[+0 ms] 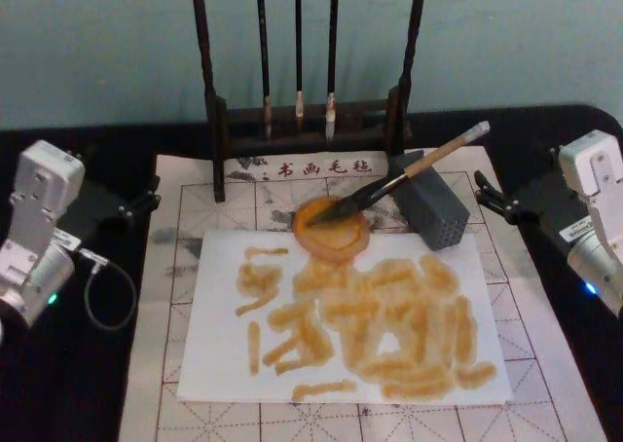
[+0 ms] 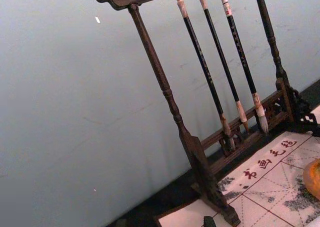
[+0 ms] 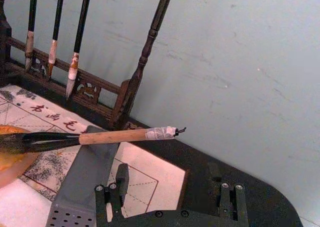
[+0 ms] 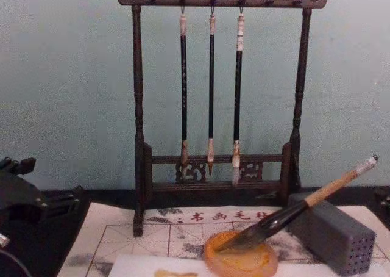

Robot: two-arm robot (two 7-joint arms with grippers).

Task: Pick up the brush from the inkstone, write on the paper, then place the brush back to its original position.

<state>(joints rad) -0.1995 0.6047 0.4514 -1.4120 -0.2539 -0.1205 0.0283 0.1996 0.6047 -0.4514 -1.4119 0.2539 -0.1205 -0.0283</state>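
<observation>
The brush point(image 1: 389, 184) lies at a slant, its dark bristles in the round orange inkstone point(image 1: 331, 238) and its tan handle propped on a grey block point(image 1: 438, 218). The right wrist view shows the brush point(image 3: 115, 136) with its white end cap free in the air. The white paper point(image 1: 224, 354), covered in yellowish-brown strokes, lies just in front of the inkstone. My right gripper point(image 1: 484, 194) hovers open to the right of the block, apart from the brush handle. My left gripper point(image 1: 146, 197) stays open at the mat's far left edge, holding nothing.
A dark wooden rack point(image 1: 302, 140) with three thin black brushes hanging stands behind the inkstone. The beige grid mat point(image 1: 185, 189) with red characters lies under everything, on a black table. A cable loop point(image 1: 107, 296) lies beside my left arm.
</observation>
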